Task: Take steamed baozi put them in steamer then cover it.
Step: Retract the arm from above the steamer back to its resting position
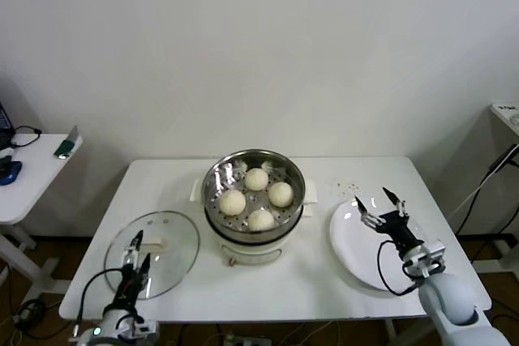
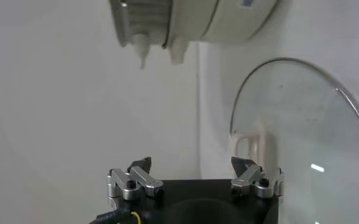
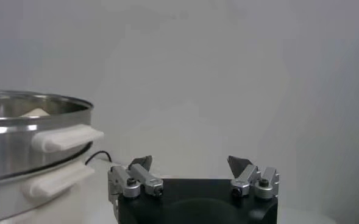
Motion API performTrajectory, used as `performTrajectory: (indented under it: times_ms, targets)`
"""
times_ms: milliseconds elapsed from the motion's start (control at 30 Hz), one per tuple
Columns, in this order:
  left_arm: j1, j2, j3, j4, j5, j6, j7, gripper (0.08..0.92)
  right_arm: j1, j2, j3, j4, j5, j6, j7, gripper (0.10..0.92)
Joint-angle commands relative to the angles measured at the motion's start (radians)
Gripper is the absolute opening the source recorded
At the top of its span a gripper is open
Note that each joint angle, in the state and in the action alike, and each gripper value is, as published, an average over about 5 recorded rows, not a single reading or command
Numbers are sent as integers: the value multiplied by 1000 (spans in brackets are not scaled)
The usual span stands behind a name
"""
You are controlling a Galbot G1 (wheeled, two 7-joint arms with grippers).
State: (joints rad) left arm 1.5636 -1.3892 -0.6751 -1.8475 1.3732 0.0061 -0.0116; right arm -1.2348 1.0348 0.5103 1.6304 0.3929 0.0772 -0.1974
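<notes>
Four steamed baozi (image 1: 256, 198) seated on perforated tray inside steamer (image 1: 253, 169), worktop (image 1: 324, 281) centre. Cover (image 1: 152, 253) flat on worktop, left of steamer. Left claw (image 1: 135, 251) above cover, fingers apart, empty. Right claw (image 1: 377, 204) above white plate (image 1: 350, 253), fingers apart, empty.

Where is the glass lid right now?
In the head view the glass lid lies flat on the table, on the robot's left of the steamer, with the open left gripper at its near edge.
</notes>
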Motion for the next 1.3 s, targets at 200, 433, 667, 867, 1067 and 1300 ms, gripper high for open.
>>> performTrajectory:
  times_ms: [200,433,667,867,1067,1300]
  targets:
    - [-158,-15,23,214,101,-9,-83,823,-32,33,42,-18,-44,4,1,823]
    - [-230,-26,15,280,137,-13,-93,823,-25,33,33,-29,-53,8,-3,823]
    - [-281,-25,10,334,158,-22,-130,823,-15,38,26,-34,-66,10,-14,823]
    - [-302,-23,3,362,153,-33,-148,823,-4,48,19,-43,-80,12,-24,823]
    - [-297,-21,2,377,144,-57,-139,780,6,59,13,-54,-89,13,-26,823]
    - [-292,-18,7,371,115,-59,-139,585,16,66,8,-64,-96,15,-26,823]
